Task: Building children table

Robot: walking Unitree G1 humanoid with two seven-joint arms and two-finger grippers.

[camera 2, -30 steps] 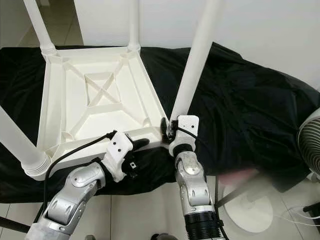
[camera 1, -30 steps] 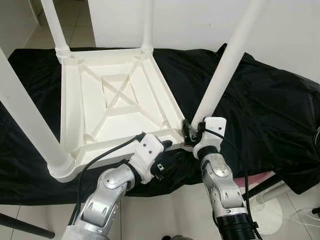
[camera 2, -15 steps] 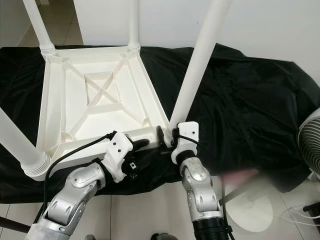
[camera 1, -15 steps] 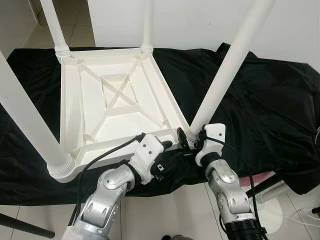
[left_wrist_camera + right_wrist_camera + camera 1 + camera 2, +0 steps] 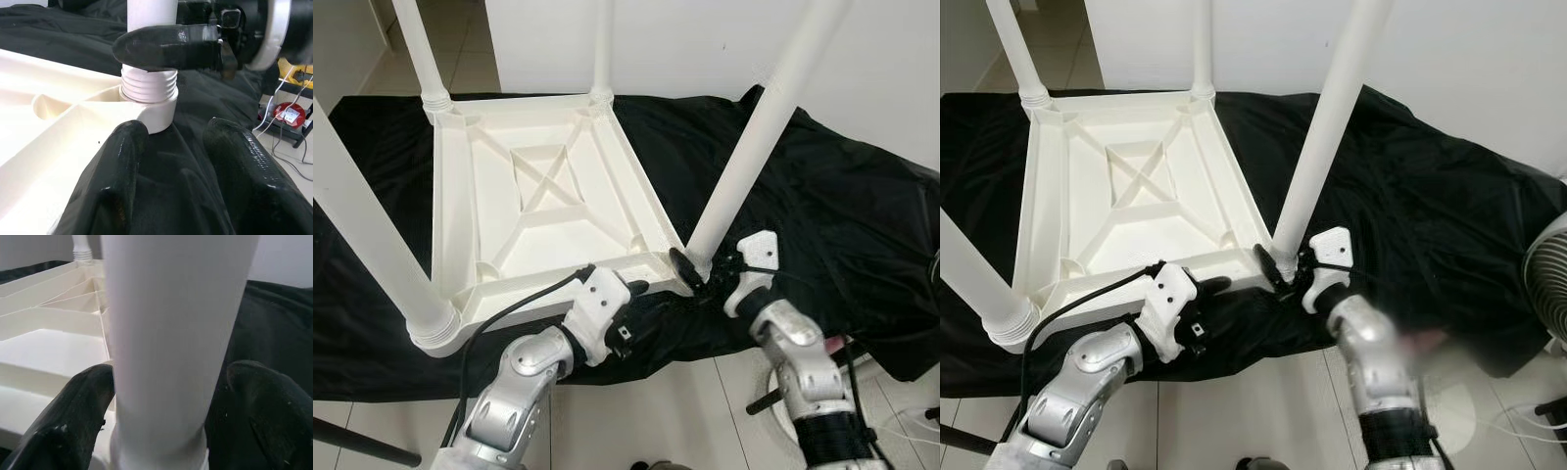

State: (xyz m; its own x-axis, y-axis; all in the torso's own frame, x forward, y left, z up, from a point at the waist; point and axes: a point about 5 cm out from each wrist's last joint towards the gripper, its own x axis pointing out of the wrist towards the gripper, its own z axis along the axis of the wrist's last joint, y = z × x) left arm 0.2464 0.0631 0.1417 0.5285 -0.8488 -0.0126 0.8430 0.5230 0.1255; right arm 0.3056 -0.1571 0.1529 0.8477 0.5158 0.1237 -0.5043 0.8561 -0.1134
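A white children's table (image 5: pixel 452 196) lies upside down on a black cloth, its four legs pointing up. My right gripper (image 5: pixel 698 275) is at the table's near right corner. Its two fingers sit on either side of the base of the near right leg (image 5: pixel 754 147), open around it just above the threaded collar (image 5: pixel 149 88). One right finger (image 5: pixel 161 46) crosses that collar in the left wrist view. My left gripper (image 5: pixel 641 292) rests open on the cloth just left of that corner, beside the near rim, with only cloth between its fingers (image 5: pixel 122 161).
The black cloth (image 5: pixel 842 196) covers a low surface whose near edge runs under both arms. The near left leg (image 5: pixel 362 225) rises close to my left arm. A white fan (image 5: pixel 1552 284) stands on the tiled floor at the right. A wall is behind.
My right wrist has swung out to the right around the base of the near right leg, fingers still around it. The left gripper has sunk slightly toward the near edge.
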